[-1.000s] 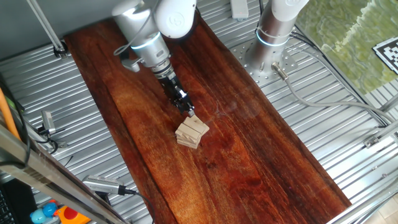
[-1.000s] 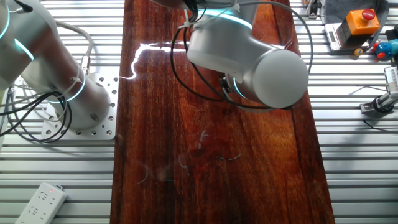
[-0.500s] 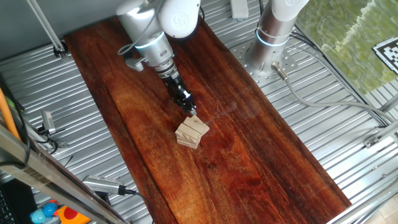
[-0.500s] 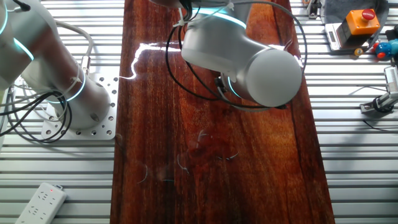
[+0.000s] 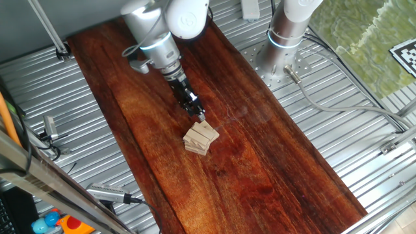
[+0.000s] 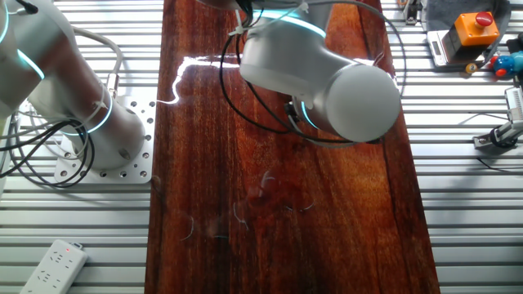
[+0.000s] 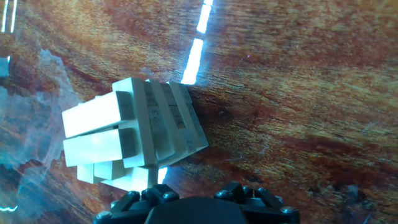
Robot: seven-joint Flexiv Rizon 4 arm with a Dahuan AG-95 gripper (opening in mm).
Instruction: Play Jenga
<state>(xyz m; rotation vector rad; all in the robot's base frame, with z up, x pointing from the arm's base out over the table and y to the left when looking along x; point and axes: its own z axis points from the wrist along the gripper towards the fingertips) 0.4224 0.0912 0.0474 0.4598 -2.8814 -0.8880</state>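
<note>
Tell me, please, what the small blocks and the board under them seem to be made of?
Blocks: pale unfinished wood, apparently; matte, with faint grain lines in the hand view. Board: dark reddish wood, likely varnished; streaky grain and it mirrors the lights.

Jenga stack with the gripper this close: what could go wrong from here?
1. The gripper sits at the upper edge of the Jenga stack; a slanted push could slide or topple it.
2. The layers already look skewed in the hand view, so blocks may shift.

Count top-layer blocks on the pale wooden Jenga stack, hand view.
2 pale wooden blocks, side by side atop the stack. Lower layers partly hidden.
</note>
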